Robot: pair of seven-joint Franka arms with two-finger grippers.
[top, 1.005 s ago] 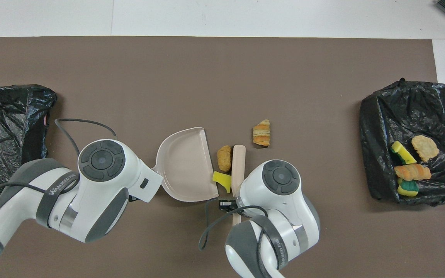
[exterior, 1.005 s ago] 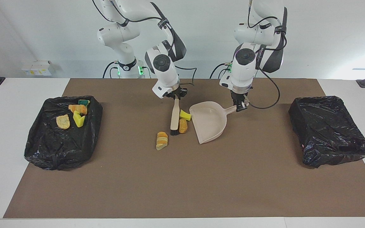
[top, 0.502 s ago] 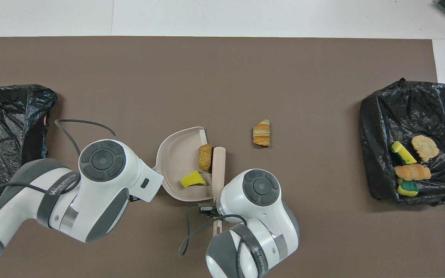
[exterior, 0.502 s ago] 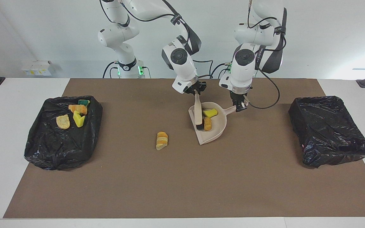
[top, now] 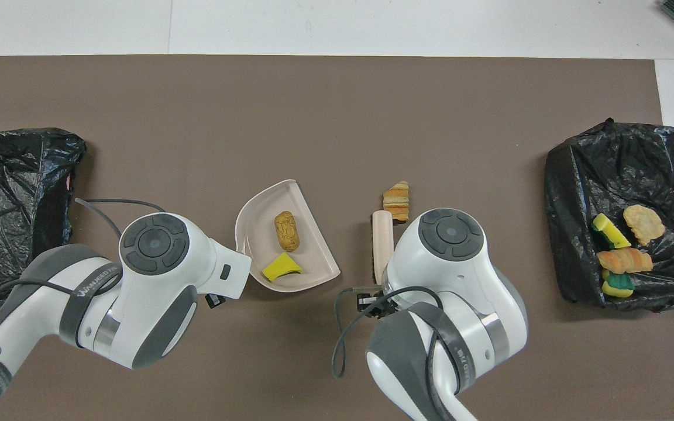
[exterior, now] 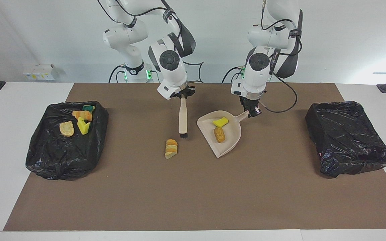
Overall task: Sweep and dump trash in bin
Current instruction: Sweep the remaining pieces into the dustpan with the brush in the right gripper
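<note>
Brush [exterior: 182,121] has pulled back out of the dustpan [exterior: 230,142] since half a second ago; it now hangs centre frame in the facing view, bristles close to the striped bread piece [exterior: 171,148] on the brown mat [exterior: 193,194]. Right gripper [exterior: 183,96] stays clamped on the brush handle. Left gripper [exterior: 253,111] stays clamped on the dustpan handle, right of centre.

Pan has shifted and looks slightly lifted or tilted versus before, though the angle makes that hard to confirm. Yellow sponge wedge [exterior: 220,122] and brown bread chunk [exterior: 219,134] now lie fully inside it, clear of the brush.

Other trash: four scraps in the black-lined bin [exterior: 42,160] at mid-left. Second black-lined bin [exterior: 347,147] at mid-right shows nothing inside.

Reading: that sweep is done, two pieces are loaded. Left to do: either sweep in the striped piece or dump the pan first.
</note>
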